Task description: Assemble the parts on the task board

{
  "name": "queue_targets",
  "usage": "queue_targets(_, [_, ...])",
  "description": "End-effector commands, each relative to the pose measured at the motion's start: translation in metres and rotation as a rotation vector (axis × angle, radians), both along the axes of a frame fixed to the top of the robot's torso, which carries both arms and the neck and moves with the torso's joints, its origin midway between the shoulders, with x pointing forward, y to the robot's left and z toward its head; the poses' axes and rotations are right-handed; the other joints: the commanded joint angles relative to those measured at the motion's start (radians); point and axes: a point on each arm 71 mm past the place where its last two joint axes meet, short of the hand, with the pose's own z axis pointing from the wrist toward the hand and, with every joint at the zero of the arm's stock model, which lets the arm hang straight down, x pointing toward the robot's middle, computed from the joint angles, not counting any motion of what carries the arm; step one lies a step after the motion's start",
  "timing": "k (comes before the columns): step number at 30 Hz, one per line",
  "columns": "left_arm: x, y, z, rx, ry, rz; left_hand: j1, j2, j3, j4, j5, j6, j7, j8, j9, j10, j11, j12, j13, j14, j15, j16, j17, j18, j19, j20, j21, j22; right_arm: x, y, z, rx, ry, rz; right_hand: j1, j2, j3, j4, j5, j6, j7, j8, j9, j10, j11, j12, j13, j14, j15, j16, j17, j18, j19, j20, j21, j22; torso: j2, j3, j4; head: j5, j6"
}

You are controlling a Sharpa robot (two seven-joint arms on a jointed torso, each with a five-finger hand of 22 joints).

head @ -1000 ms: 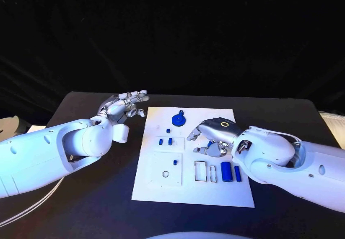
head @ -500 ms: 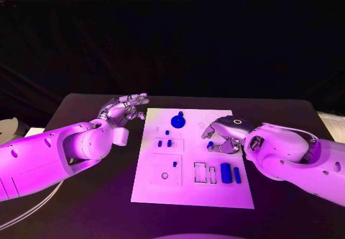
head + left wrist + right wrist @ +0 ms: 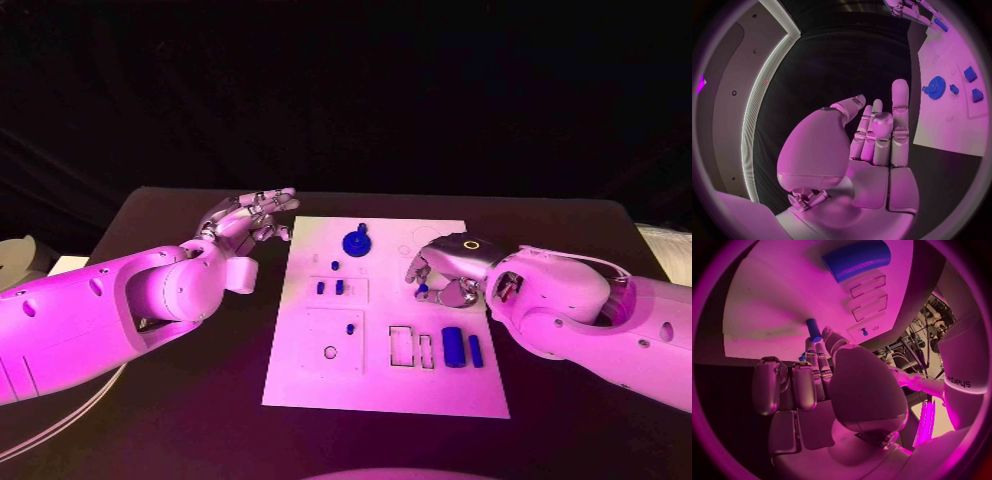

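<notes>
Peg (image 3: 814, 330) first: a small blue cylinder standing between the right hand's (image 3: 450, 270) fingertips, not yet held, on the board (image 3: 387, 390) near its right edge, about halfway up. The wrist view shows it best, standing proud of the fingers with the board's white face behind it. It looks like a light, rigid plastic piece, smooth enough to twist or slip if a pinch loosens, so a grip across its middle with the tip left free for the hole seems the sound way to carry it.

Over on the far side, the left hand (image 3: 248, 218) hangs off the board's top left corner above the worktop (image 3: 173, 400), fingers stretched out toward the right, nothing in them.

Down on the board, the gear (image 3: 355, 241) sits near the top edge at centre. Two blue bars (image 3: 463, 348), one fat and one thin, lie side by side toward the lower right, beside a pair of empty slots (image 3: 413, 346). Those bars look stiff and a bit heavier than the peg; I'd take one by its long sides. Small blue blocks (image 3: 330, 287) stand left of centre.
</notes>
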Motion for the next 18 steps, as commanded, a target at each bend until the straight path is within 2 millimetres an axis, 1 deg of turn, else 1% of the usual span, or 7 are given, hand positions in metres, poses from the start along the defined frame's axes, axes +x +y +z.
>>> queue_targets(1, [-0.0007,-0.0021,0.0011,-0.008,-0.011,-0.02,-0.006,-0.005,-0.001,-0.005,-0.001,-0.005,-0.002,0.003,0.001,-0.006,0.0,0.005,0.0,-0.008,0.001,-0.002,0.0,0.01,-0.006,-0.002,-0.005,-0.001,0.0002,-0.0007,-0.0019,-0.042,-0.001,-0.002,0.005,0.005,0.008,-0.001,0.001,0.009,0.002,0.005,0.001,0.008,-0.001,0.0,-0.001,0.055,-0.01,-0.004,-0.002,0.012,-0.001,-0.01,-0.004,0.001,0.0,0.0008,-0.0013,-0.001,0.0])
queue_targets(7, [-0.0009,-0.002,0.0012,-0.008,-0.012,-0.02,-0.005,-0.003,0.0,-0.006,0.0,-0.005,-0.003,0.004,0.001,-0.007,0.0,0.008,0.0,-0.008,0.001,-0.001,-0.001,0.011,-0.006,-0.001,-0.005,-0.001,0.0004,-0.0015,-0.0024,-0.048,-0.001,-0.004,0.006,0.002,0.011,-0.002,0.001,0.013,0.002,0.004,0.001,0.009,-0.001,-0.005,-0.003,0.055,-0.011,-0.004,-0.002,0.011,0.0,-0.011,-0.005,0.001,0.0,0.001,-0.0005,-0.005,-0.001])
queue_targets(18, [-0.0009,-0.0016,0.0011,-0.008,-0.011,-0.02,-0.005,-0.003,0.0,-0.006,0.0,-0.005,-0.003,0.004,0.001,-0.007,0.0,0.008,0.0,-0.008,0.001,-0.001,-0.001,0.011,-0.006,-0.001,-0.005,-0.001,0.0005,-0.0031,-0.0032,-0.058,0.005,-0.008,0.006,0.0,0.017,0.001,0.001,0.026,0.005,0.006,0.002,0.011,-0.002,-0.014,-0.003,0.055,-0.012,-0.004,-0.003,0.011,0.0,-0.013,-0.006,0.0,0.0,0.0009,-0.0008,-0.007,0.0])
